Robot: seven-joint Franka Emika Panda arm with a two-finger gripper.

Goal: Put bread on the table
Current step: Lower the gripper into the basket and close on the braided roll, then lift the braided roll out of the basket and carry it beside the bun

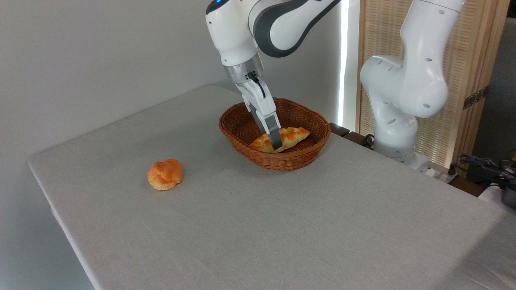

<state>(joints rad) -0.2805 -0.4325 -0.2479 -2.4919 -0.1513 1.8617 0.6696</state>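
Gripper (pixel 274 146) reaches into the wicker basket (pixel 310 155), fingers closed around the braided loaf (pixel 292 136); a round bun (pixel 165 174) sits apart on the table (pixel 282 225)

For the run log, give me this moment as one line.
phase: grasping | gripper: down in basket, at bread, closure unclear | bread: in basket | bun: on table

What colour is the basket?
Brown woven wicker basket, seen clearly in the fixed camera view.
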